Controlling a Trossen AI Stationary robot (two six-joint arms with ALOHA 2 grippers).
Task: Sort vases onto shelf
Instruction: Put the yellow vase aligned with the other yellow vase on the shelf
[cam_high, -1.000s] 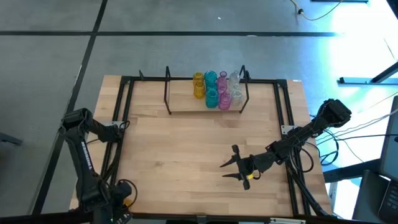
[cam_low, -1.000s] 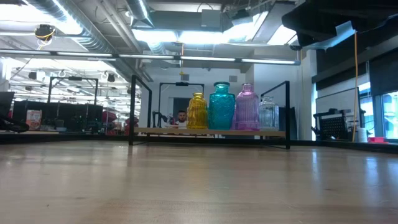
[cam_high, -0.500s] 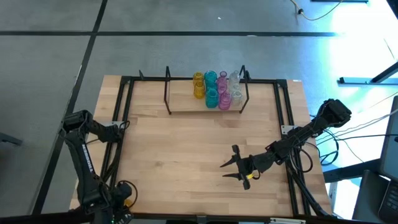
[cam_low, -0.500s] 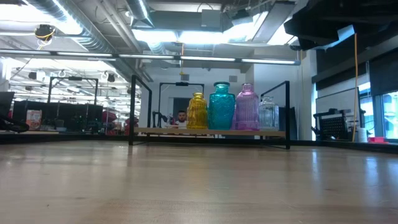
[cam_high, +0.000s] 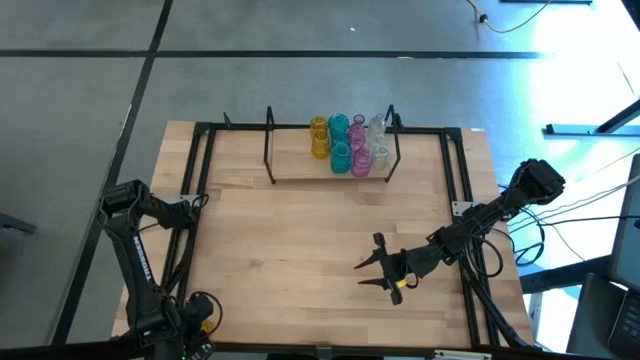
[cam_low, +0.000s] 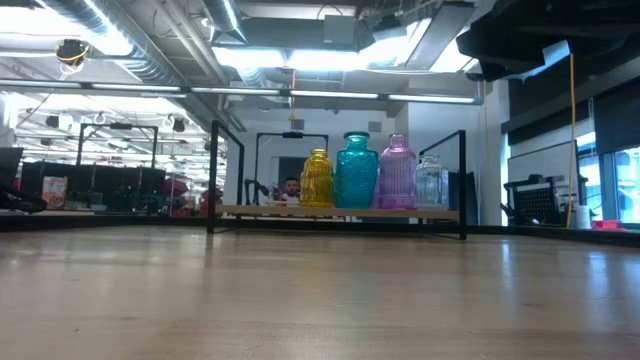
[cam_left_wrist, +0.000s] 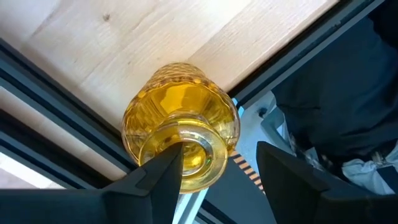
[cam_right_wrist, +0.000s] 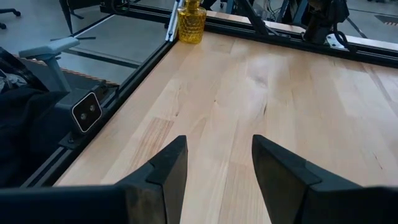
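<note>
Fingers of the left gripper (cam_left_wrist: 214, 168) are seen standing apart on either side of a yellow vase (cam_left_wrist: 180, 124), framed around its mouth from above; whether the pads touch the glass cannot be told, so no grip is claimed. In the high view this gripper (cam_high: 195, 310) is placed at the near left corner of the table (cam_high: 300, 240), by the black rail, and the vase is hidden beneath it. From the right wrist view the same yellow vase (cam_right_wrist: 191, 23) is shown upright at the table's edge, just beside the rail.

The right gripper (cam_high: 372, 265) is held well above bare wood on the near right side, its fingers parted and nothing between them.

The shelf (cam_high: 330, 175) is set at the far edge of the table. On it, eight vases are gathered toward its right end in two rows: yellow (cam_high: 319, 138), teal (cam_high: 340, 142), pink (cam_high: 359, 148) and clear (cam_high: 378, 142). In the low view they are lined up as yellow (cam_low: 316, 180), teal (cam_low: 355, 172), pink (cam_low: 397, 174) and clear (cam_low: 431, 182).

The yellow vase is judged to be light, rigid, smooth and breakable. Its ribbed body should give some purchase, but glass is likely to slip under hard pads. It would best be taken across the narrow neck just under the lip, squeezed gently and kept upright. A tilt or a knock against the rail is the risk to be avoided.
</note>
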